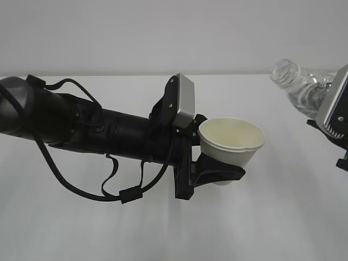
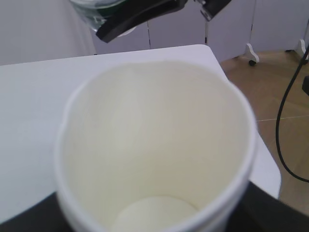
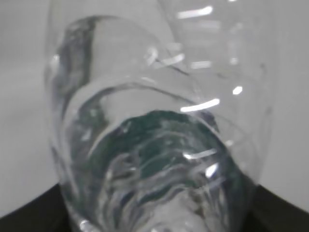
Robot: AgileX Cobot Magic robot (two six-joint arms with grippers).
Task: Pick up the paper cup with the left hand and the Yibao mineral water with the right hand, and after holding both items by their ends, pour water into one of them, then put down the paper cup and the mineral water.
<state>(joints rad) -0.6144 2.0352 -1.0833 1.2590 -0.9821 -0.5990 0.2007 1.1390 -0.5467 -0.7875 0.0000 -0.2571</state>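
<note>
**Cup and bottle both aloft, mouths well apart**

The left gripper [image 1: 217, 171] clamps the paper cup [image 1: 231, 142] near its base, mouth up, above the white table [image 1: 81, 228]. At about two o'clock from the cup, the Yibao mineral water [image 1: 296, 87] is tilted, its open neck aimed toward ten o'clock; the right gripper [image 1: 340, 138] holds its lower body at the frame edge.

Risk, as I judge it: the neck sits apart from the cup's rim, so further tilt now would spill onto the table. The cup wall looks slightly pinched; a harder squeeze could buckle it.

No writing is legible; only a green tint shows through the bottle.
</note>
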